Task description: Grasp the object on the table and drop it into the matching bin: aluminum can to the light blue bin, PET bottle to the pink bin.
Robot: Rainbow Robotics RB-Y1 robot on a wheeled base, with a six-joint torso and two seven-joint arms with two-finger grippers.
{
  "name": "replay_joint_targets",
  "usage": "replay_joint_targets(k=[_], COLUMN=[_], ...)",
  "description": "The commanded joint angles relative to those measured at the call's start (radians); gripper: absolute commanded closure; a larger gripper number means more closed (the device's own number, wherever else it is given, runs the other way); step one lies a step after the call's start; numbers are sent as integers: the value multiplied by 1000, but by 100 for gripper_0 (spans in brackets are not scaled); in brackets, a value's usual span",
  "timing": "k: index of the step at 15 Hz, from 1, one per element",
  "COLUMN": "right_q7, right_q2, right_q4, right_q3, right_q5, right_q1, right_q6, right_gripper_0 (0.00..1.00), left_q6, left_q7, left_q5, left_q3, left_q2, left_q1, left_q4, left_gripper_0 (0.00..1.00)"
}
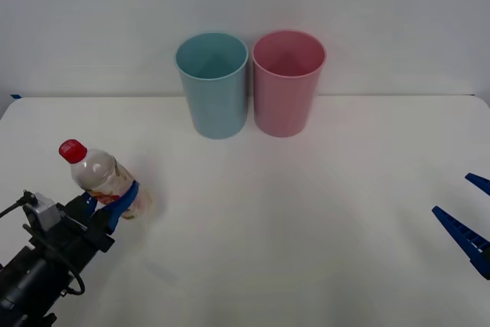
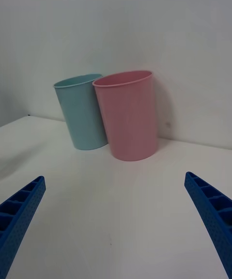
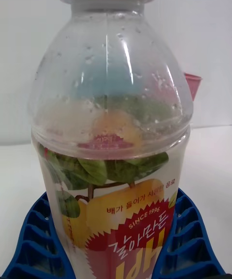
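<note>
Since bound for the pink bin ahead: PET bottle clenched in left gripper; right gripper agape, idle.

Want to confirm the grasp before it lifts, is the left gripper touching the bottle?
Touching. In the left wrist view, the left gripper has its blue fingers pressed against both sides of the PET bottle.
</note>
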Motion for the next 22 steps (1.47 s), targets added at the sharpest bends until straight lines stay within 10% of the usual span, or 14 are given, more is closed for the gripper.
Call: replay_joint_targets(k=[1, 14, 22], right_q7=[0, 0, 0], right_q2=[0, 0, 0], right_q4=[0, 0, 0], right_q3=[0, 0, 0], right_q5=[0, 0, 0], right_q1=[0, 0, 0], right_q6=[0, 0, 0], right_gripper_0=[0, 0, 0], left_q6=[70, 187, 150], left_q7=[56, 558, 610], left_q5=[19, -199, -286], left_q3=[3, 20, -86], left_q2=[-1, 41, 71], left_q1=[27, -221, -594], left_q4=[-119, -302, -44], left_gripper_0=[100, 100, 100])
